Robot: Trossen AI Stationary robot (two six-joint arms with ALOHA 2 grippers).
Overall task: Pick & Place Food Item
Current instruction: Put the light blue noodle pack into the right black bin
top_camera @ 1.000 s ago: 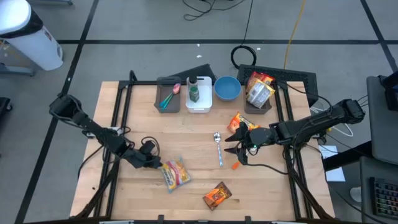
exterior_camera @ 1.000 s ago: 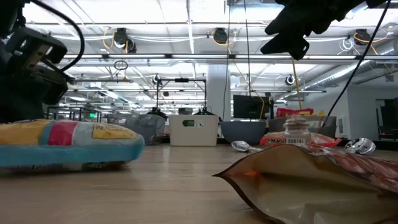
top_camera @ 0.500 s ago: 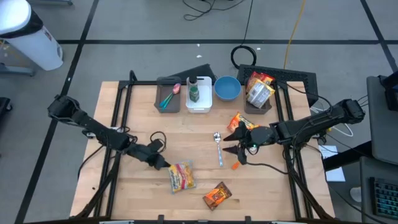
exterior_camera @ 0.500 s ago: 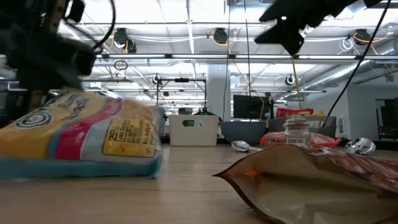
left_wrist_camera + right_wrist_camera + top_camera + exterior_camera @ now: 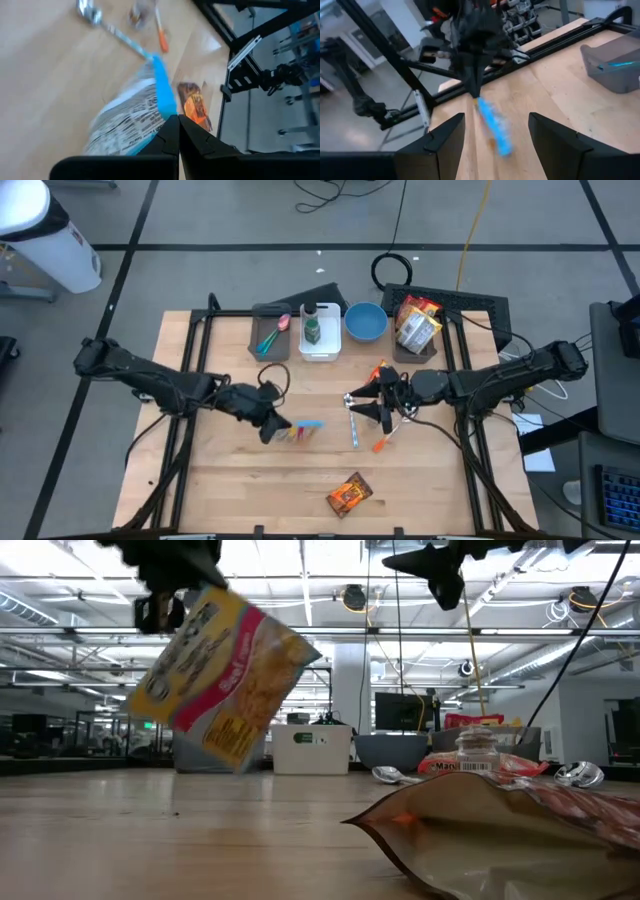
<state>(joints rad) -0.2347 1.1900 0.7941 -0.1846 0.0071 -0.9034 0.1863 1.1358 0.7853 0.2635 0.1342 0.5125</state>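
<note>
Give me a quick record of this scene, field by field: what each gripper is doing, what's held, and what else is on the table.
left gripper: shut on the yellow snack bag, lifted clear of the table
right gripper: open, empty, above the spoon
loose on table: orange snack pouch, spoon
back row: grey bin, white bin, blue bowl, bin of snack packs

Left tool clamped, raised off table — right tool half open, hovering.
</note>
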